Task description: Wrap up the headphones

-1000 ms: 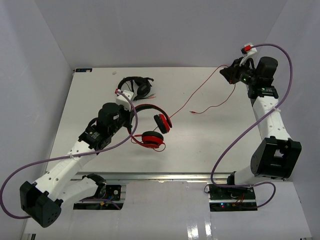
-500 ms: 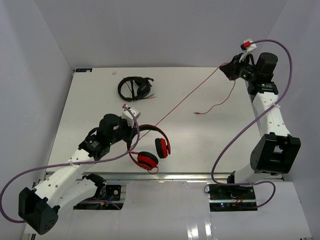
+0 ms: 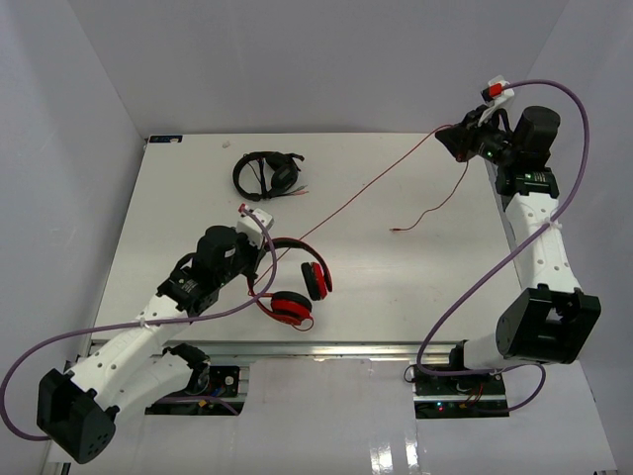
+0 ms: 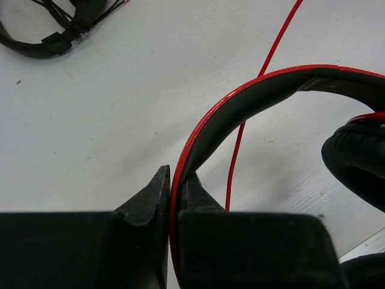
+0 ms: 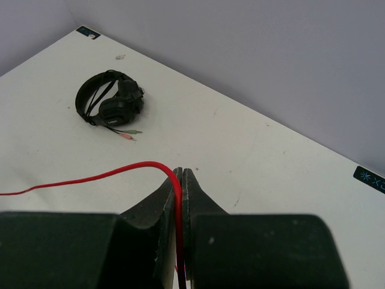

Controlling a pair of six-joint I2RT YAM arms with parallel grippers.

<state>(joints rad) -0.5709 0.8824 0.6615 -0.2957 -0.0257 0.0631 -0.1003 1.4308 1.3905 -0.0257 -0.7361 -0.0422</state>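
The red headphones (image 3: 295, 282) lie at the front left of the table, earcups toward the near edge. My left gripper (image 3: 259, 259) is shut on their headband (image 4: 240, 105); the black ear padding (image 4: 358, 159) shows at the right of the left wrist view. The thin red cable (image 3: 371, 185) runs taut from the headphones up to the far right. My right gripper (image 3: 453, 140) is shut on the cable (image 5: 108, 175), raised above the table's far right corner. The cable's free end (image 3: 396, 231) hangs down onto the table with its plug.
Black headphones (image 3: 267, 174) with their own cable lie at the back left; they also show in the right wrist view (image 5: 110, 101) and the left wrist view (image 4: 42, 42). White walls enclose the table on the left, back and right.
My left gripper pulled the red headphones toward the near edge, then slightly back. The cable went from slack to taut. My right gripper rose a little at the far right.
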